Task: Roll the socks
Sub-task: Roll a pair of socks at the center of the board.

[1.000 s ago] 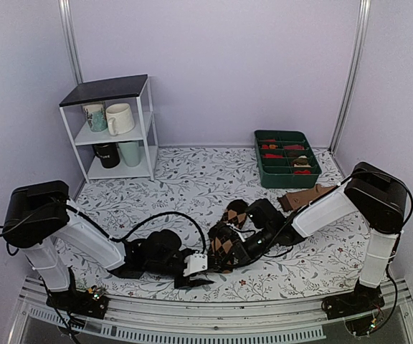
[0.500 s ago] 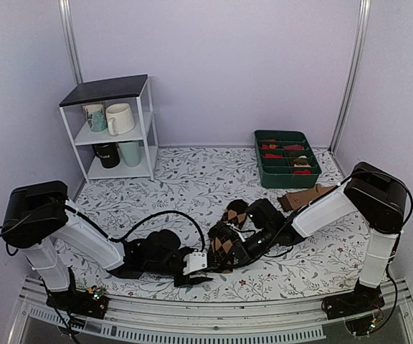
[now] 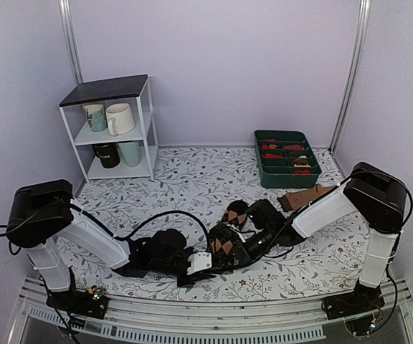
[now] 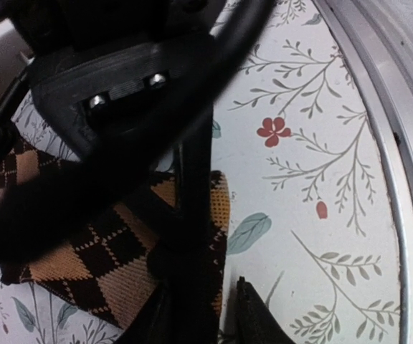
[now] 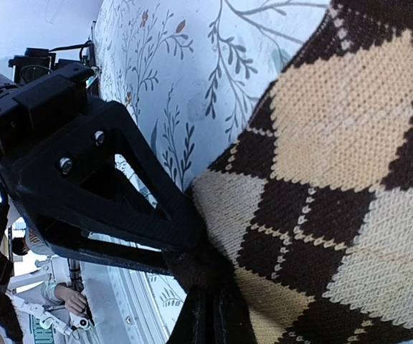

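Observation:
The dark brown argyle socks (image 3: 226, 241) lie bunched at the front middle of the table, with one end turned up behind (image 3: 235, 213). My right gripper (image 3: 224, 254) is shut on a bunched brown edge of the sock (image 5: 335, 179); its jaws (image 5: 217, 315) pinch the fabric. My left gripper (image 3: 206, 265) meets it from the left. In the left wrist view its jaws (image 4: 224, 308) stand nearly together over the sock's (image 4: 84, 247) edge. The left finger (image 5: 99, 186) touches the same bunch. The right gripper's body hides much of the left wrist view.
A plain tan sock (image 3: 303, 197) lies beside the right arm. A green divided tray (image 3: 260, 170) holding small red bundles stands at the back right. A white shelf (image 3: 148, 122) with mugs stands at the back left. The metal front rail (image 4: 407, 179) runs close by the grippers.
My left gripper has stayed almost still at the sock's edge. The right gripper stays shut on the sock, and the bunch has shifted slightly.

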`<state>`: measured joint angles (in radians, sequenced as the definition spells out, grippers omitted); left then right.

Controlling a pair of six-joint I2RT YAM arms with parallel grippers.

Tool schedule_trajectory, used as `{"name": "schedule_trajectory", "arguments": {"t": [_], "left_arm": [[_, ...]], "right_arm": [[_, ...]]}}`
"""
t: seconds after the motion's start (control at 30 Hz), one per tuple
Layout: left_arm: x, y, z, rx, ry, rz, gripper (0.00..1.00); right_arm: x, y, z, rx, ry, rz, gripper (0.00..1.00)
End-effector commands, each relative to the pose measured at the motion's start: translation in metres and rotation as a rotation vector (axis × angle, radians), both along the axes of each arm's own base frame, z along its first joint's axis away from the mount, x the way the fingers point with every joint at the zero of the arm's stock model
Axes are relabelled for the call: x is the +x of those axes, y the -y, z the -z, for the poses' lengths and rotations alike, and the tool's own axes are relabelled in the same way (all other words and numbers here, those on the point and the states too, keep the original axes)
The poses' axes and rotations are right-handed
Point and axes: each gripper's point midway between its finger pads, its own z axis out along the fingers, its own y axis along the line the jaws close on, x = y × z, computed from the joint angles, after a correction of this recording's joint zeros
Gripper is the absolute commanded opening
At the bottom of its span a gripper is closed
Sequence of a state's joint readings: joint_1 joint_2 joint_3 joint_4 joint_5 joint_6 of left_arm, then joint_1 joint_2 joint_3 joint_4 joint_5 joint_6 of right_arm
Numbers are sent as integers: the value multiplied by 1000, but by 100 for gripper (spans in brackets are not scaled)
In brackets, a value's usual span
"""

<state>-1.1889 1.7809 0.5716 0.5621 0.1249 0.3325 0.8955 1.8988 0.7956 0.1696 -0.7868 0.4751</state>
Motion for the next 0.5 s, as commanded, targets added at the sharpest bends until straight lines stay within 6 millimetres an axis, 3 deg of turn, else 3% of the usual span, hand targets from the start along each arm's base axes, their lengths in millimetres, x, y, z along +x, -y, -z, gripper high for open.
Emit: {"name": "schedule_trajectory", "arguments": {"t": [0.0,0.2,0.37,0.47], "left_arm": [[-9,-4,16,57,-78,17,24],[-8,-11,15,59,-201,-27,0],[-15,-16,9,51,-343,-39,0],[-19,-21,13,82,-452,-61,0]], "right_arm": [[-41,61,73,-339,-168,28,0],[-39,57,70,-319,-152,23,2],[-29,48,53,-248,-66,9,8],[-6,37,22,-139,127,41,17]]}}
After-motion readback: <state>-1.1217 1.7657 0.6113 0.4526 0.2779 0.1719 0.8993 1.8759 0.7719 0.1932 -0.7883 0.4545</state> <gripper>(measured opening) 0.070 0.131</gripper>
